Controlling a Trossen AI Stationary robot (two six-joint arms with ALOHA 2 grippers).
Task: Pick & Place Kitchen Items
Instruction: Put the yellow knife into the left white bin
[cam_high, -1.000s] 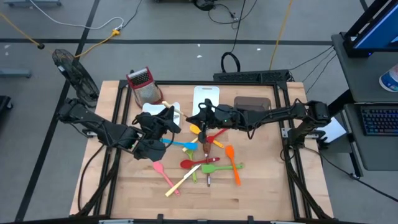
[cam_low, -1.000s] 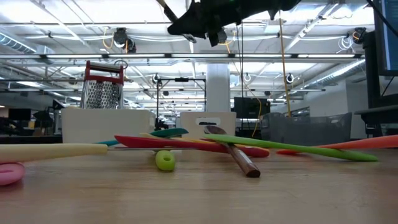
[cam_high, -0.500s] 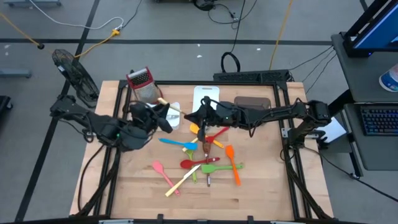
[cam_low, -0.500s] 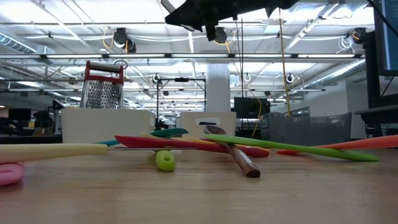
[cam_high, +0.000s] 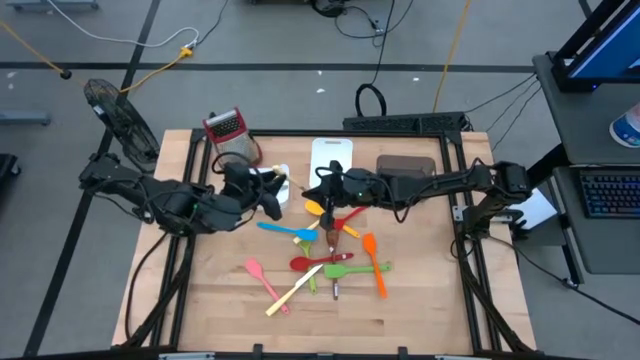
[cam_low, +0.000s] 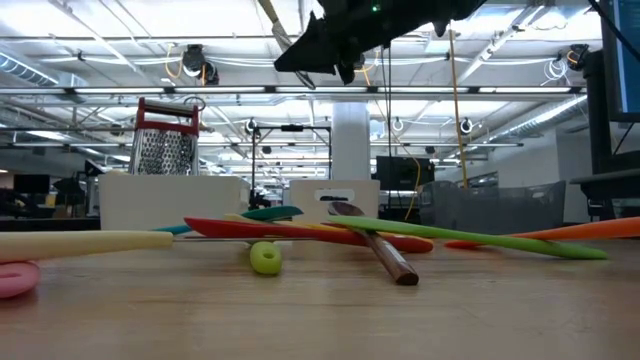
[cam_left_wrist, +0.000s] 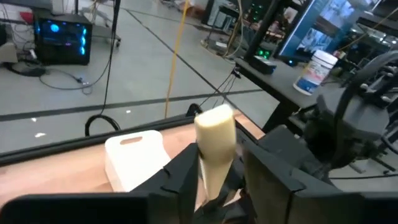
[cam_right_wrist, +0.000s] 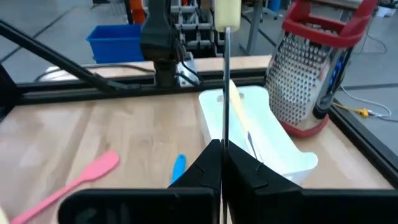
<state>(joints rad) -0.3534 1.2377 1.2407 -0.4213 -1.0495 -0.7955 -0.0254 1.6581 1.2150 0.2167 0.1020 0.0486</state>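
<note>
One kitchen item, a utensil with a cream handle (cam_left_wrist: 216, 134) and a thin metal shaft (cam_right_wrist: 225, 87), hangs in the air above the table's far middle, between my two grippers. My right gripper (cam_right_wrist: 222, 146) is shut on the shaft. My left gripper (cam_left_wrist: 219, 149) stands open with the cream handle between its fingers. Other slim utensils lie on the wood near the middle: a blue one (cam_high: 285, 230), a red one (cam_high: 315, 262), a green one (cam_high: 352, 270), an orange one (cam_high: 376, 265), a pink one (cam_high: 256, 270) and a cream one (cam_high: 290, 295). My right gripper pinches the thin metal shaft (cam_right_wrist: 224, 138) between its two shut fingers, which lie across it. The shaft runs on from the fingers to the cream handle, and the utensil is clear of the table. My left gripper has the cream handle lying along one finger (cam_left_wrist: 186, 168); whether it touches I cannot tell.
A red-topped metal grater (cam_high: 228, 135) stands at the far left, beside a white tray (cam_right_wrist: 261, 134). A white board (cam_high: 332, 155) and a brown tray (cam_high: 405, 165) lie along the far edge. The near strip of the table is bare wood.
My left gripper has stayed nearly in place, rolling its wrist, and now stands beside the right gripper. The right arm has sunk slightly.
</note>
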